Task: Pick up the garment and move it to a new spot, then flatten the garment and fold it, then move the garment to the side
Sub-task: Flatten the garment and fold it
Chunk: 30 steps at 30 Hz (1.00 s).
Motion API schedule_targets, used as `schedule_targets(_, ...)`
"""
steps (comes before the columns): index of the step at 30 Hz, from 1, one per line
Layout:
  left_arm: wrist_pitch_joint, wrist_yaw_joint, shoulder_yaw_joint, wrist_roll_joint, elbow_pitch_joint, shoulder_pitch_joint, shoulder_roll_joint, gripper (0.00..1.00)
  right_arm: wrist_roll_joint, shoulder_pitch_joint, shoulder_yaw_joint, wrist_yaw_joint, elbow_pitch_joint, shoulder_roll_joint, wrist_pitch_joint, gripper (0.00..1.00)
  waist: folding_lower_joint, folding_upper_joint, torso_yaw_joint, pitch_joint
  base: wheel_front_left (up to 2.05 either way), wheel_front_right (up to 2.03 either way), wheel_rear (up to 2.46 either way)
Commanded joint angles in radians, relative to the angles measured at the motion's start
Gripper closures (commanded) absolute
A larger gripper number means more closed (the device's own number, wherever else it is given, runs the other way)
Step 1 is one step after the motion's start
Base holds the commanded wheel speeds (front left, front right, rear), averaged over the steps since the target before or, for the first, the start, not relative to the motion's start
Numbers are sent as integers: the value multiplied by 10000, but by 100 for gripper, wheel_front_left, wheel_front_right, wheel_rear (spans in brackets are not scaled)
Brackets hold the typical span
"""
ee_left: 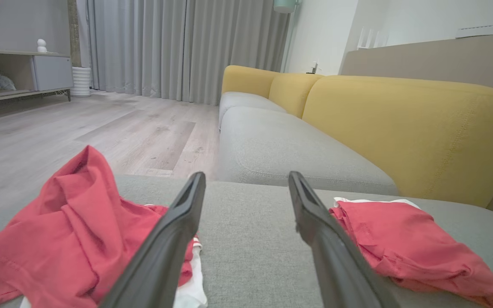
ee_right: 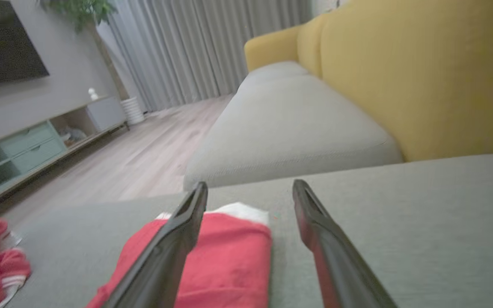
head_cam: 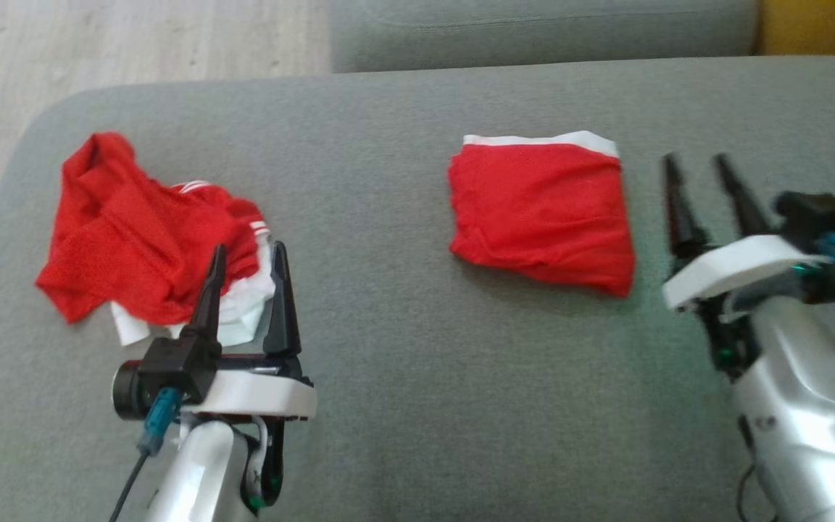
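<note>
Folded red garment (head_cam: 542, 210): soft, light, limp; likely best pinched at 1 edge. Left gripper (head_cam: 248, 249), right gripper (head_cam: 696, 161): spread, empty.

Red cloth garment (head_cam: 542, 210) matt; grey sofa cushion (head_cam: 403, 399) woven, rough.

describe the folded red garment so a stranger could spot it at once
On the wide grey cushion, look at the right half, beside the right gripper. The folded garment lies flat there, a red rectangle with a white far edge; the other red garment is a crumpled heap.
</note>
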Motion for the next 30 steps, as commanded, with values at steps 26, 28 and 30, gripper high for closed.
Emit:
schedule_targets(26,-63,-252,-14,299,-387,-794,51,0,-3603,1206,-2557,-19,-3981,1251,495,100,0,0,202,1636,0,0,0)
schedule_targets(28,-63,-263,-96,280,-368,-913,48,0,-3799,710,-2498,-19,-3654,1232,665,100,0,0,425,1879,0,0,0)
schedule_targets(30,-63,-266,-165,256,-351,-1047,46,0,-4070,224,-2523,-19,-3246,1179,899,100,0,0,644,2120,0,0,0)
